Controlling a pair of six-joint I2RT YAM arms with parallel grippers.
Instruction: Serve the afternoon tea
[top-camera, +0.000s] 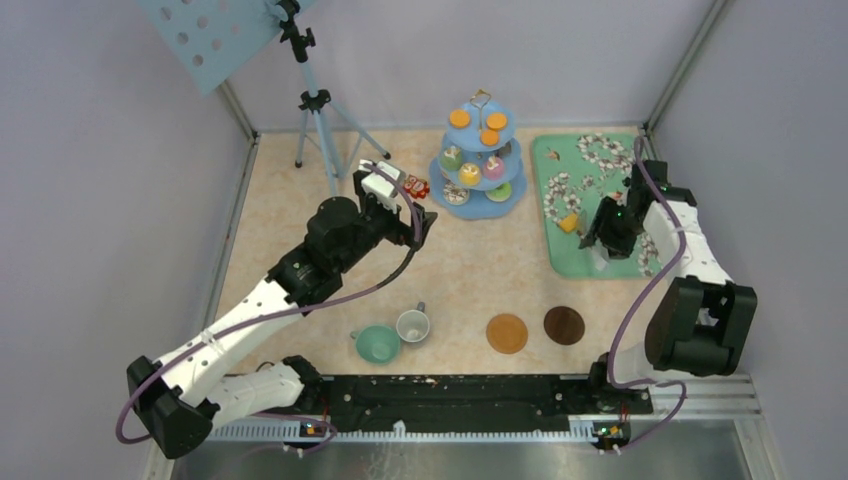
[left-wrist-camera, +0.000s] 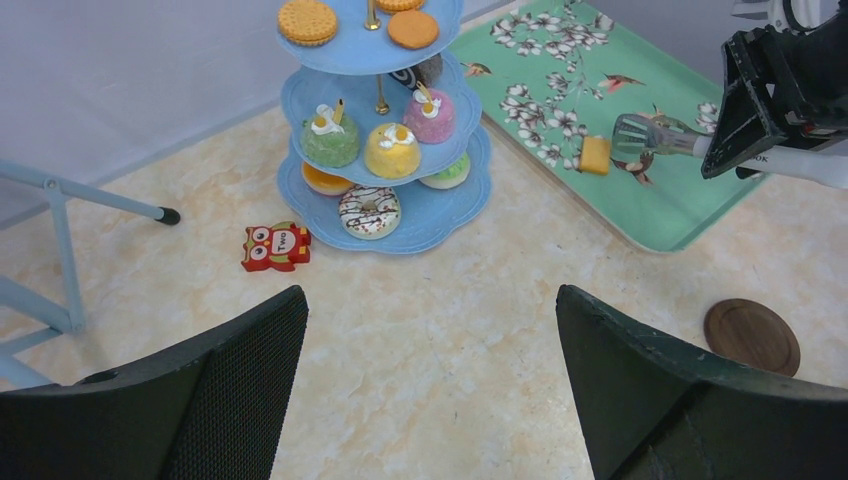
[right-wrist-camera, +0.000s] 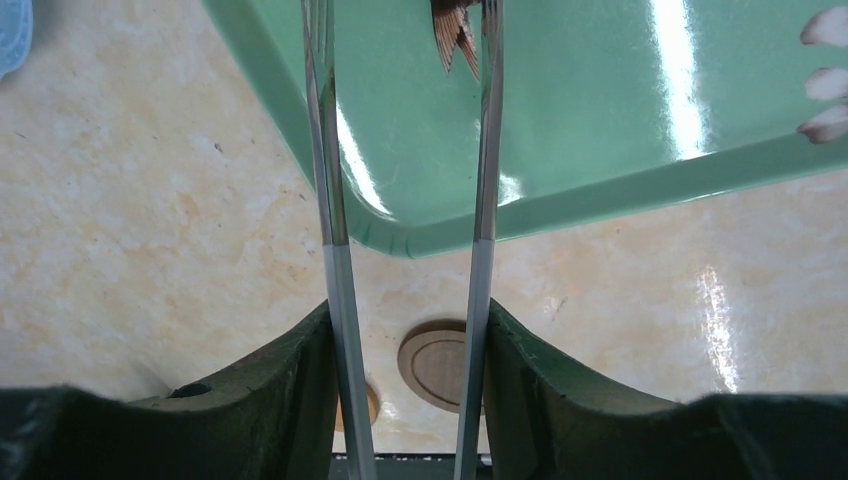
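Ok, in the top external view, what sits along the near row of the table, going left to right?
teal cup → grey-white cup → lighter brown coaster → darker brown coaster

A robotics lab cell: plain partition walls (top-camera: 100, 150), a tripod (top-camera: 315, 100) and a metal mounting rail (top-camera: 450, 395).

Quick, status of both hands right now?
Left hand: open, empty.
Right hand: closed on the tongs, which are open and empty.
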